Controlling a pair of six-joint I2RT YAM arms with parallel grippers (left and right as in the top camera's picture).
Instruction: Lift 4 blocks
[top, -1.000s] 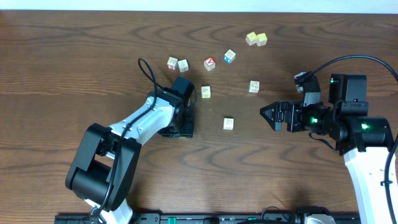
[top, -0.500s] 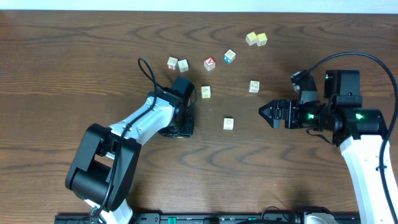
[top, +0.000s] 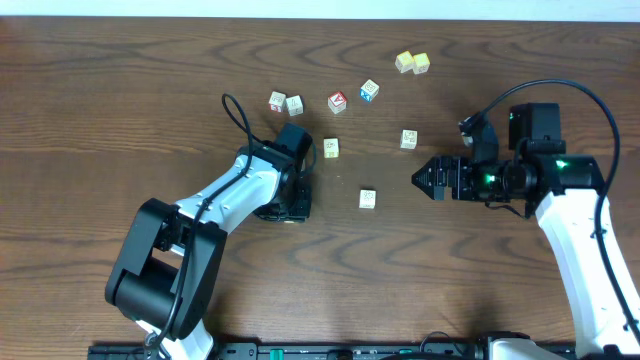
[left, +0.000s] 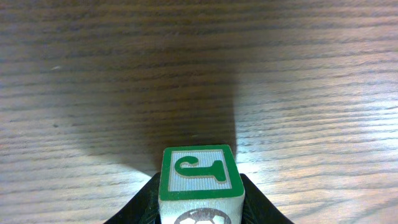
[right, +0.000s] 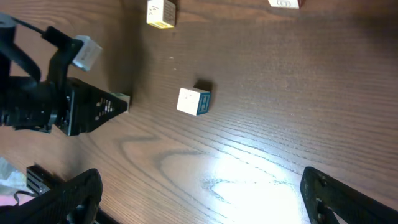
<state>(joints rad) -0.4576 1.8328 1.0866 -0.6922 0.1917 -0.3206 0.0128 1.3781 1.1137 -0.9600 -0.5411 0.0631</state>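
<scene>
My left gripper (top: 290, 203) is shut on a cream block (left: 199, 183) with a green-framed letter on top and a ball print on its front. Black fingers (left: 140, 208) press both of its sides. Overhead, the gripper hides that block. Whether it rests on the wood I cannot tell. Other cream blocks lie loose: one (top: 368, 199) just left of my right gripper (top: 425, 180), one (top: 330, 148) behind my left gripper, one (top: 409, 138) further right. My right gripper (right: 205, 205) stands wide open above bare wood, with the nearest block (right: 193, 101) ahead of it.
At the back lie two more cream cubes (top: 286, 103), a red-faced cube (top: 337, 101), a blue-faced cube (top: 369, 91) and two pale yellow cubes (top: 412, 62). The left arm's cable (top: 238, 110) loops over the table (top: 120, 120).
My left gripper has shut on the green-lettered block. My right gripper has shifted slightly left and toward the back, still wide open.
</scene>
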